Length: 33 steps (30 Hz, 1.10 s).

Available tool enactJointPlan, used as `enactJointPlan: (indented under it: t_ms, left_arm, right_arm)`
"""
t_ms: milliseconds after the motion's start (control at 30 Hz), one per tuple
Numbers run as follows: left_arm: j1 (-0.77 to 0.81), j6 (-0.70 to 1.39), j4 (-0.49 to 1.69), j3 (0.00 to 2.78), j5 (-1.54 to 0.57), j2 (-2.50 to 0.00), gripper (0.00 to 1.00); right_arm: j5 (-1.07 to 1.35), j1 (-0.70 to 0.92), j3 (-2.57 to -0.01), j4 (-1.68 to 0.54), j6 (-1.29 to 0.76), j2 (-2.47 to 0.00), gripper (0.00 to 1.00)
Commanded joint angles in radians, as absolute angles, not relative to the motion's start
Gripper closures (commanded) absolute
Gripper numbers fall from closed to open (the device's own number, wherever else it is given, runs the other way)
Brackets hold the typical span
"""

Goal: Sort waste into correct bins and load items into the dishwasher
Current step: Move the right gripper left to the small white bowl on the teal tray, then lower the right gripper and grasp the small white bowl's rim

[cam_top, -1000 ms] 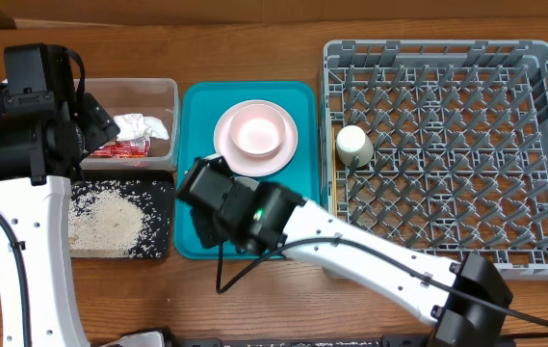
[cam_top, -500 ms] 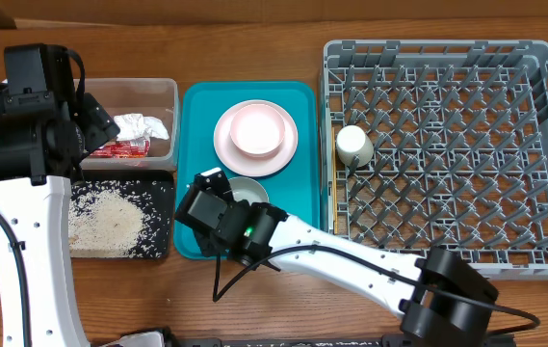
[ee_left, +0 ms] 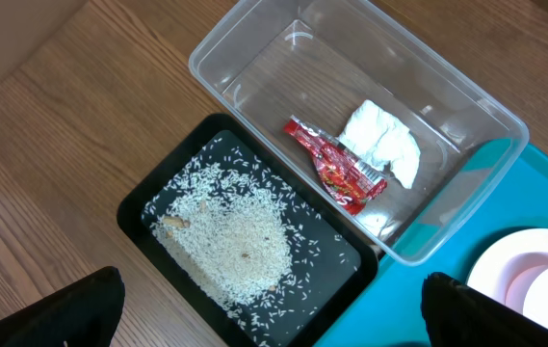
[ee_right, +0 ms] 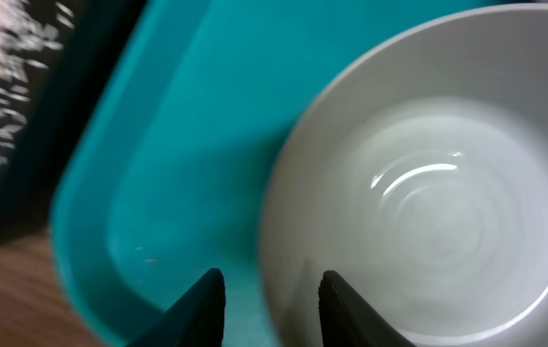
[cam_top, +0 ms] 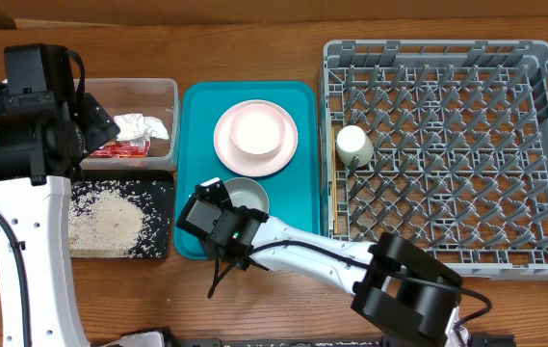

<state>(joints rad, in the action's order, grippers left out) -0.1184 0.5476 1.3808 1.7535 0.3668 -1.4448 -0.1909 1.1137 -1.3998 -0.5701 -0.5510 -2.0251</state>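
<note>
The pale grey-green bowl (cam_top: 247, 196) (ee_right: 437, 212) sits on the teal tray's front. My right gripper (cam_top: 218, 218) (ee_right: 270, 277) stands open astride its left rim, one finger over the tray and one over the bowl's inside. Behind it, a white-pink bowl (cam_top: 257, 130) rests on the pink plate (cam_top: 256, 159). A white cup (cam_top: 354, 145) lies in the grey dish rack (cam_top: 437, 46). The clear tub (ee_left: 254, 39) holds the napkin (ee_left: 381, 143) and red wrapper (ee_left: 336, 169). Rice (ee_left: 235, 236) covers the black tray (ee_left: 143, 207). My left gripper (ee_left: 274, 318) hangs wide open above it, holding nothing.
The teal tray (cam_top: 196, 116) lies between the bins on the left and the rack on the right. My left arm (cam_top: 33, 125) reaches over the tub's left end. The right arm (cam_top: 351, 255) stretches along the table's front edge.
My right gripper has come down to the bowl's left rim, uncovering more of the grey-green bowl. The left arm and everything in the bins have stayed put.
</note>
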Motion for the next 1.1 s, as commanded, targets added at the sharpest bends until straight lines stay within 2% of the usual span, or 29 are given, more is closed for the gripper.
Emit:
enactJointPlan:
  t_ms: [0,267,800,1067]
  left_arm:
    - [-0.117,0.539,1.380,1.769,0.366,-1.442,0.00]
    - [-0.118,0.538,1.380,1.769,0.366,-1.442,0.00]
    - [-0.117,0.538,1.380,1.769,0.366,-1.442,0.00]
    - [-0.117,0.538,1.380,1.769,0.366,-1.442,0.00]
  right_arm:
    - [-0.213,1.111,-1.394,-0.570,-0.524,-2.033,0.66]
    - [-0.212,1.111,-1.401,-0.593,-0.524,-2.033,0.66]
    - [-0.213,1.111,-1.456,-0.732,-0.523,-2.003,0.76]
    - [-0.213,1.111,-1.456,-0.739,-0.518,-1.986,0.76]
